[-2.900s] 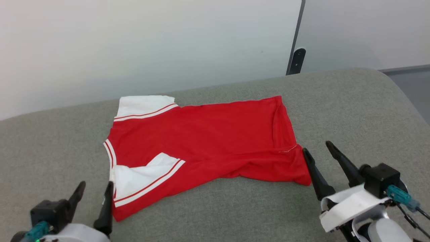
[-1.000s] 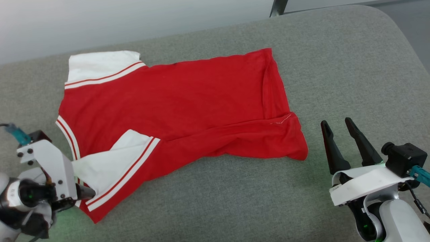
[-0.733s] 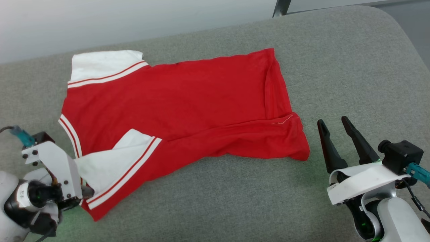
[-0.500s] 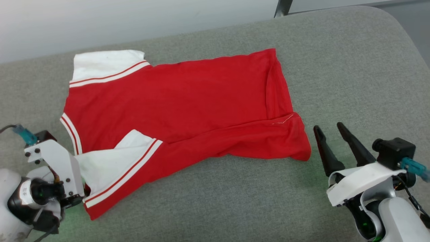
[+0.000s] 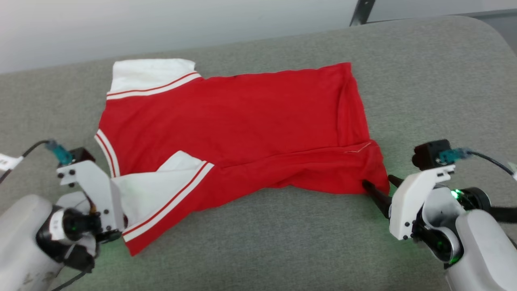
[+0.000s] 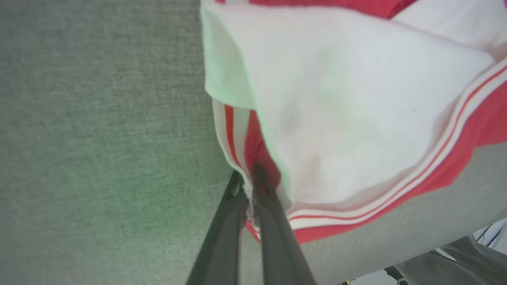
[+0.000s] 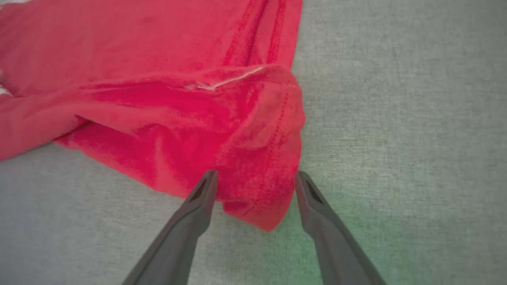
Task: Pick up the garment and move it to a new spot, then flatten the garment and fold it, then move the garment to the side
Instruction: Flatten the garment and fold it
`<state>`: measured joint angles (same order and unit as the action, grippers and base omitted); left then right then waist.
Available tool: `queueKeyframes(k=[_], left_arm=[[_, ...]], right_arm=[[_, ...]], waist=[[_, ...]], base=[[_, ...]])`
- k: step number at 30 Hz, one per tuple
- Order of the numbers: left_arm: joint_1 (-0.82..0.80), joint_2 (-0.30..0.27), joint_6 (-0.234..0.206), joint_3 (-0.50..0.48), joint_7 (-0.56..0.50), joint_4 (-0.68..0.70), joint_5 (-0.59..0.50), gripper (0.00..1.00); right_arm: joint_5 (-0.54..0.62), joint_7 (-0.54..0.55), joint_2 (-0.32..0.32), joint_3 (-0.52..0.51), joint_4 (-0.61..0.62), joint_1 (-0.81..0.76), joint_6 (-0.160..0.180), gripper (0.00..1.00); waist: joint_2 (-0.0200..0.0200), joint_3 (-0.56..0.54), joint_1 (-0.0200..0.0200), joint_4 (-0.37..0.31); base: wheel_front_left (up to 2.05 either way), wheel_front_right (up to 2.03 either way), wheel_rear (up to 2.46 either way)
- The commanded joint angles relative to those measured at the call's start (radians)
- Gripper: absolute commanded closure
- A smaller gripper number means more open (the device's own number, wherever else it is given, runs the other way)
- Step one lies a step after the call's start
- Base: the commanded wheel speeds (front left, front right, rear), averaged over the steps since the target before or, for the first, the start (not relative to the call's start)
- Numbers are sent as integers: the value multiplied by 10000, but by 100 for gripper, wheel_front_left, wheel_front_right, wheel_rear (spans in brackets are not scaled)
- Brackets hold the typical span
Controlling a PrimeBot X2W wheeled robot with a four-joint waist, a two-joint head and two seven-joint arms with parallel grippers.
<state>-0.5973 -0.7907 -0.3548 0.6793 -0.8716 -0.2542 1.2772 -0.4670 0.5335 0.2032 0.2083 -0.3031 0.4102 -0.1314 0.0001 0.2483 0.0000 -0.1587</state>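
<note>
Grey cushion [image 5: 424, 81], garment [image 5: 242, 117] mid-surface: pick-up grasp in hand.
Your left gripper [image 6: 247, 186] clamps striped trim; right gripper [image 7: 255, 178], agape, straddles the hem corner: close, then lift.

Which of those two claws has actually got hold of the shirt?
The left gripper: its fingers are pinched shut on the garment's striped trim by a white sleeve. The right gripper's fingers stand open astride its red corner.
</note>
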Motion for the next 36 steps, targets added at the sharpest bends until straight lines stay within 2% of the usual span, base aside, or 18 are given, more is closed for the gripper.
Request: queueKeyframes(k=[1,3,5,12,17,18,19,23,32,36], left_arm=[[-90,277,73,145,-46,8,-34,100],[-255,400,125,215,-78,-38,-124,100],[-377,563,168,261,-25,-147,-191,100],[-707,914,445,384,26,-547,-305,100],[-850,1110,566,430,79,-806,-323,100],[-860,1159,595,444,60,-850,-298,100],[-862,1188,628,465,70,-897,-306,100],[-762,1252,765,486,83,-1101,-263,100],[-1036,555,1144,482,-17,-1034,-545,100],[-1068,273,1157,487,-185,-926,-597,100]], right_arm=[[108,277,71,131,-158,270,15,0],[-66,717,-104,247,-515,623,15,0],[234,1200,7,383,-1041,980,15,0],[637,2717,-351,989,-2821,2273,13,0],[841,3878,-596,1177,-4003,2497,7,0],[893,4101,-637,1136,-4174,2511,7,22],[857,4239,-704,1240,-4242,2500,3,100],[875,4277,-572,983,-4214,2612,13,100],[866,4315,-82,256,-3761,3071,27,100],[818,4482,-6,220,-3604,3129,26,100]], waist=[[-1,118,0,233],[-1,196,0,362],[-1,271,0,483],[-1,398,0,803],[-1,445,0,990],[-1,445,0,1021],[-1,437,0,1042],[-1,369,0,1050],[-1,24,0,939],[-1,-161,0,902]], base=[[0,0,0],[0,0,0],[0,0,0],[0,0,0],[0,0,0],[0,0,0],[0,0,0],[0,0,0],[0,0,0],[0,0,0]])
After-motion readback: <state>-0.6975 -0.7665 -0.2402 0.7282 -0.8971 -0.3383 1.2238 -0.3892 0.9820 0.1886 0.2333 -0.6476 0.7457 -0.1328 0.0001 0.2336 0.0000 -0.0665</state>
